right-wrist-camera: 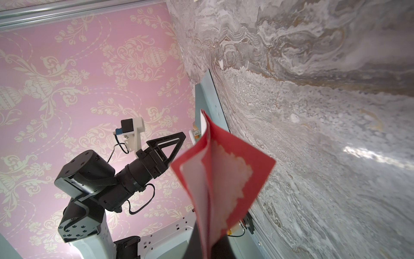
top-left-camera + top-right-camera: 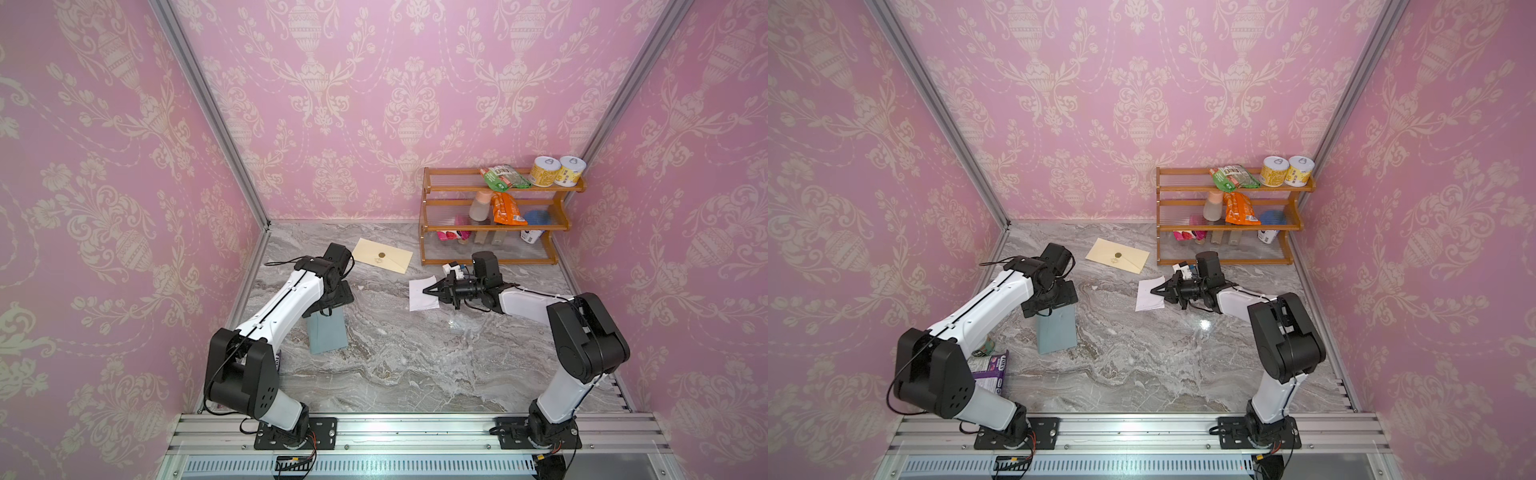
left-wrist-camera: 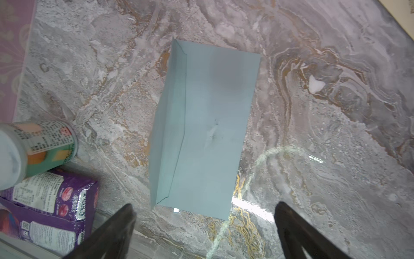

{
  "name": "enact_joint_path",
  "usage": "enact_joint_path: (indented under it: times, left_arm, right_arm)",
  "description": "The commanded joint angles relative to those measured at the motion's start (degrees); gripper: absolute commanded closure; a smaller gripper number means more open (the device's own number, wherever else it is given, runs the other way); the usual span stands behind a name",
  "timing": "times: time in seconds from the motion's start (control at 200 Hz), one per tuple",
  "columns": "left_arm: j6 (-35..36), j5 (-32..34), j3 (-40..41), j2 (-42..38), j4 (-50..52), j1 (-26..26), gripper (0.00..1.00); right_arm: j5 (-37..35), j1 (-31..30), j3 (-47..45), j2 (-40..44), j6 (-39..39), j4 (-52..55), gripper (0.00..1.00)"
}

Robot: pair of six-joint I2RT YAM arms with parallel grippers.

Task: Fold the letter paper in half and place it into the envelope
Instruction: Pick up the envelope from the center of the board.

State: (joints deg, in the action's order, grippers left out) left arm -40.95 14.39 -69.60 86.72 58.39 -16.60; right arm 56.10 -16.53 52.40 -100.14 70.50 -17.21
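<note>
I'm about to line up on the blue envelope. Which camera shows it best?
The left wrist view: the blue envelope lies whole and unobstructed, fold line visible. In both top views the left arm covers its far end. The right wrist view shows only a narrow, edge-on strip of it.

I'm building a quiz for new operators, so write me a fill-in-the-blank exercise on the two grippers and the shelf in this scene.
1. The right gripper is ___ on the folded letter paper.
2. The left gripper, above one end of the blue envelope, is ___ and holds nothing.
3. On the top tier of the wooden shelf stand ___ yellow cans.

Missing words: shut; open; two.
</note>
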Motion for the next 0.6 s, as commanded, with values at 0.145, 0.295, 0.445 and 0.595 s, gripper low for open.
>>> enact_joint_path:
  times: [0.145,0.295,0.445,0.595]
  left_arm:
    - [-2.51,7.57,6.31,-4.39,2.11,3.23,0.01]
    - [-4.28,7.98,8.59,-3.41,-0.62,3.86,0.03]
    - [-5.86,7.82,12.17,-3.23,-7.0,4.09,0.11]
    - [-6.38,7.84,15.19,-2.76,-11.93,4.33,0.22]
  right_arm:
    - [-0.11,-0.08,0.07,-1.11,1.15,-2.87,1.0]
    - [-0.03,-0.08,-0.02,-1.71,2.17,-4.22,1.0]
    - [0.06,-0.11,0.07,-2.17,3.41,-5.8,1.0]
    - [-0.05,-0.08,-0.14,-2.61,4.44,-7.03,1.0]
